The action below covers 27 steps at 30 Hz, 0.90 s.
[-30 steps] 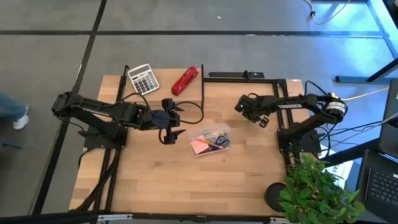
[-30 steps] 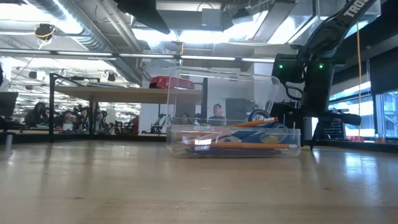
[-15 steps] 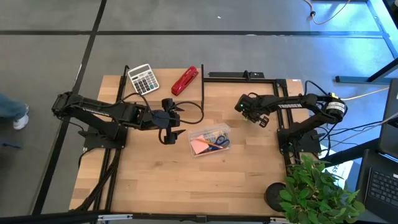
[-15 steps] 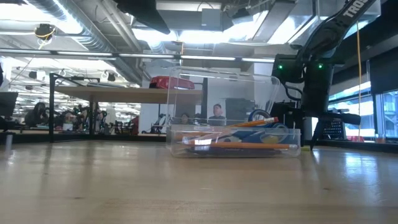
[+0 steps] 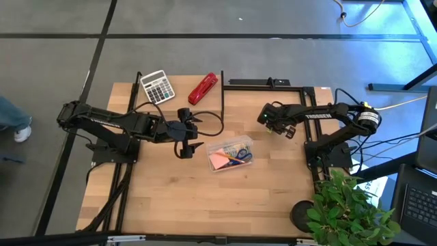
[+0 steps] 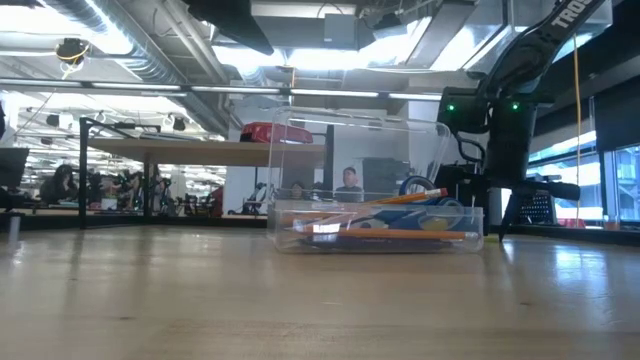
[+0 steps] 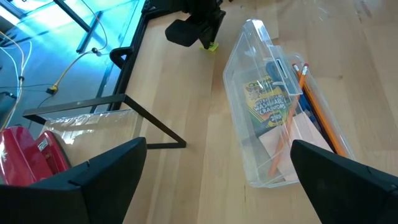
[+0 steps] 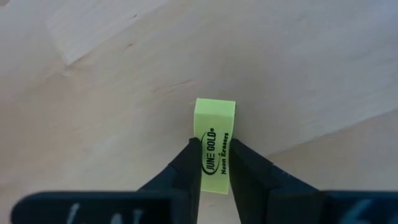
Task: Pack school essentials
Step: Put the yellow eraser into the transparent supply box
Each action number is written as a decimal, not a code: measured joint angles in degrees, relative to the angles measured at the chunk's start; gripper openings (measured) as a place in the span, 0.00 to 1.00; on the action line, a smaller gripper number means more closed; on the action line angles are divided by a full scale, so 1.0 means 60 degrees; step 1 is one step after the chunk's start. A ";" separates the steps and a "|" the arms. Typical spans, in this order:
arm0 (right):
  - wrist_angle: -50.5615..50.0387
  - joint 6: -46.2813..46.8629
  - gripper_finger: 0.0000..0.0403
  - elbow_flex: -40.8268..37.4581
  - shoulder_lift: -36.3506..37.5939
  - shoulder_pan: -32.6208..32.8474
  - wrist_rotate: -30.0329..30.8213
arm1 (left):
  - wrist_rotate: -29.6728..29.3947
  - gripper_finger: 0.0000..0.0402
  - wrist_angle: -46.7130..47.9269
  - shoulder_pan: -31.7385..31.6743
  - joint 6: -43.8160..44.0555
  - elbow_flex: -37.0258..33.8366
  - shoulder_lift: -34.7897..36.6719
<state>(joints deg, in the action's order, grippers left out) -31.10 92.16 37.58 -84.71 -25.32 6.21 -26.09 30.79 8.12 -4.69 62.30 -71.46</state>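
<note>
A clear plastic box (image 5: pixel 230 153) sits mid-table, holding a pink sticky-note pad (image 5: pixel 219 160), blue-handled scissors (image 5: pixel 240 156) and orange pencils (image 7: pixel 317 109). In the low view the box (image 6: pixel 375 225) has its clear lid raised. My right gripper (image 5: pixel 274 126) is right of the box and slightly farther back. It is shut on a small yellow-green eraser (image 8: pixel 214 143), also seen in the left wrist view as the eraser (image 7: pixel 211 46). My left gripper (image 5: pixel 187 146) hovers left of the box, its fingers wide open (image 7: pixel 217 149) and touching nothing. My right gripper pinches the eraser's long sides (image 8: pixel 215 163) between its two fingers (image 8: pixel 191 163), which point down at the table and lie along the eraser. Its far end (image 8: pixel 215 107) sticks out past the fingertips. I cannot tell whether it rests on the wood.
A white-grey calculator (image 5: pixel 157 87) and a red stapler (image 5: pixel 203 88) lie near the far edge. A black metal frame (image 5: pixel 259 83) borders the far right of the table. A potted plant (image 5: pixel 345 208) stands at the near right corner. Bare wood lies near the box.
</note>
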 joint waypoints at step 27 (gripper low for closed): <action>-0.0116 -0.3591 0.12 -0.0006 0.0313 0.0179 -0.0462 | 0.0000 0.98 0.0000 0.0001 0.0000 0.0000 0.0000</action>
<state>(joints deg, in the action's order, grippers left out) -31.80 70.62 37.54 -82.83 -24.25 3.44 -26.09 30.79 8.12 -4.69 62.30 -71.46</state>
